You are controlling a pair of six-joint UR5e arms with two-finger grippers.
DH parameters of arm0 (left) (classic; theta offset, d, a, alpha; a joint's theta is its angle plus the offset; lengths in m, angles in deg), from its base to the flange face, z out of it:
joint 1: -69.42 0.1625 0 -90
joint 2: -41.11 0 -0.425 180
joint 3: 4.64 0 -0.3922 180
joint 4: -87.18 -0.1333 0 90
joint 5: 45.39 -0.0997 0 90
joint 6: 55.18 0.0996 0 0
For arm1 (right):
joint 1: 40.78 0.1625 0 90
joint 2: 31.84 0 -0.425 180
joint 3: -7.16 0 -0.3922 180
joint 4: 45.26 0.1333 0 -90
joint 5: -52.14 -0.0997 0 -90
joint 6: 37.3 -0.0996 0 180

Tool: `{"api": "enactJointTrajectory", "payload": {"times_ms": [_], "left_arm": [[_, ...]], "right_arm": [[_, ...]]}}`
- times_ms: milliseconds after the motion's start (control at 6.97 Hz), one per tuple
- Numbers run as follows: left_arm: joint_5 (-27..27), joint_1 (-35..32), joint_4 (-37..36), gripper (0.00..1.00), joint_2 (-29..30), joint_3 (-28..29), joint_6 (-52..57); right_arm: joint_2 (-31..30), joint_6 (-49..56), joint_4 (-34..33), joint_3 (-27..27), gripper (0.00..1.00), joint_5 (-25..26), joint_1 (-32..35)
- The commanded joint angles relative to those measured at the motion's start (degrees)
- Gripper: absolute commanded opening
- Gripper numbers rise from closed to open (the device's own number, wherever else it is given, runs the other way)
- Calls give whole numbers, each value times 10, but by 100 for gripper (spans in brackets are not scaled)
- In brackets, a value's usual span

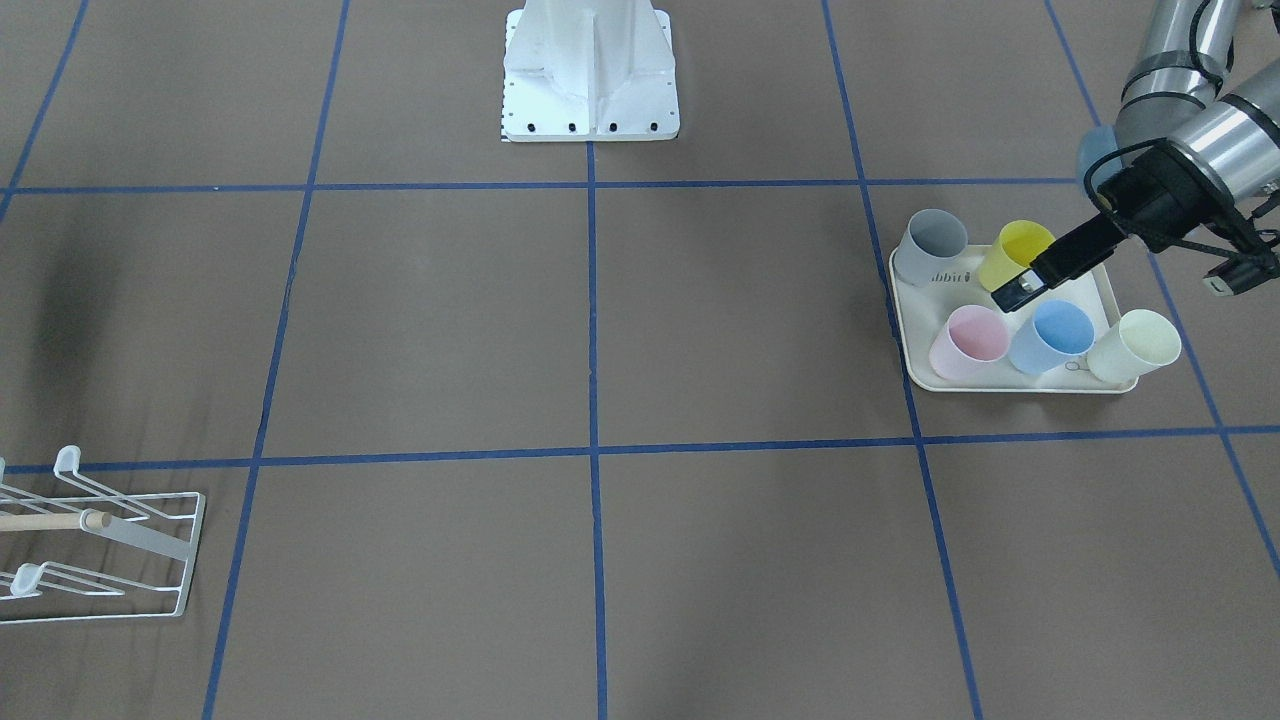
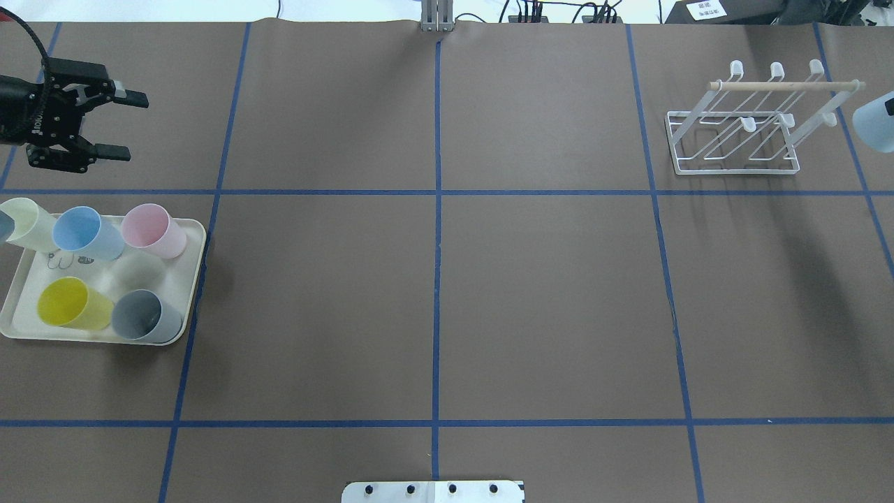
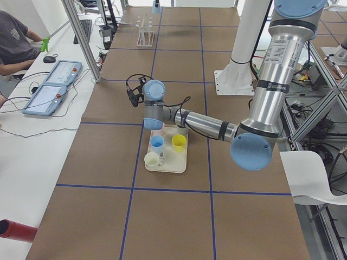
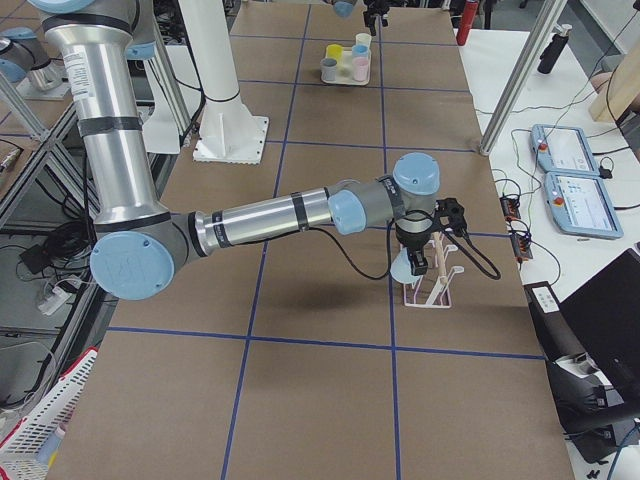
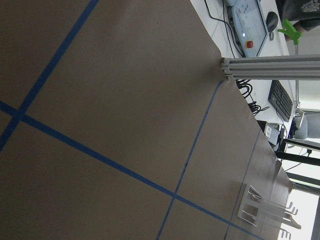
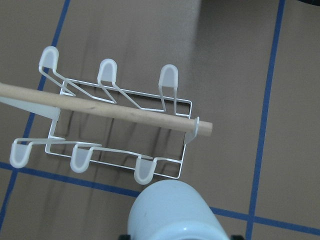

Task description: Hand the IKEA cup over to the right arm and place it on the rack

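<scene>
- The cup [image 2: 876, 122], pale blue, is off the table at the right edge of the overhead view, just right of the rack [image 2: 782, 85]. In the right wrist view it fills the lower centre, below the near row of prongs.
- The right gripper [image 4: 417, 252] seems to grasp the cup. Its fingers hardly show, but the cup hangs in the air right in front of its wrist camera.
- The left gripper [image 2: 129, 127], at the upper left of the overhead view, has its jaws spread and holds nothing. It hovers near the tray [image 2: 14, 328], where five other cups stand.
- The hand-over looks done, since the cup is with the right arm.
- The rack bears no cup yet. What is left is to bring the cup over a prong, lower it on and let go.
</scene>
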Motion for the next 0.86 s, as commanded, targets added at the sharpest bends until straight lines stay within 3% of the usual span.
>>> {"api": "enactJointTrajectory", "payload": {"times_ms": [0, 717], "left_arm": [[1, -2, -5, 100, -8, -3, 13], [1, -5, -7, 100, -13, -7, 13]], "right_arm": [[38, -10, 0, 24, 10, -1, -5], [49, -9, 6, 64, 11, 0, -39]]}}
